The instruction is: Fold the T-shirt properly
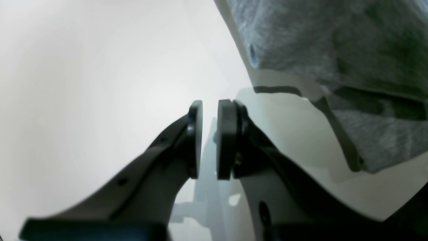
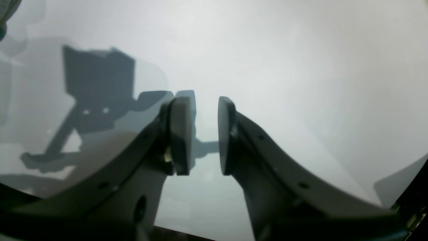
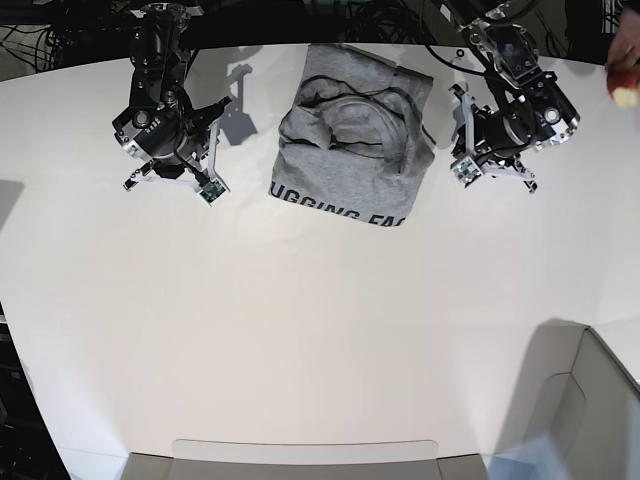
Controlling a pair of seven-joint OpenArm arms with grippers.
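The heather-grey T-shirt (image 3: 350,140) lies bunched in a rough rectangle at the back middle of the white table (image 3: 300,330). Its dark-trimmed neckline faces up and dark lettering (image 3: 340,213) runs along its near edge. My left gripper (image 3: 460,135) hovers just right of the shirt. In the left wrist view the left gripper (image 1: 209,110) has a narrow gap with nothing in it, and the T-shirt (image 1: 334,40) fills the upper right. My right gripper (image 3: 215,148) hangs left of the shirt, apart from it. In its wrist view the right gripper (image 2: 205,107) is open and empty over bare table.
A person's hand (image 3: 622,75) holding something red shows at the far right edge. A grey box (image 3: 590,420) sits off the table's near right corner. Dark cables run along the back edge.
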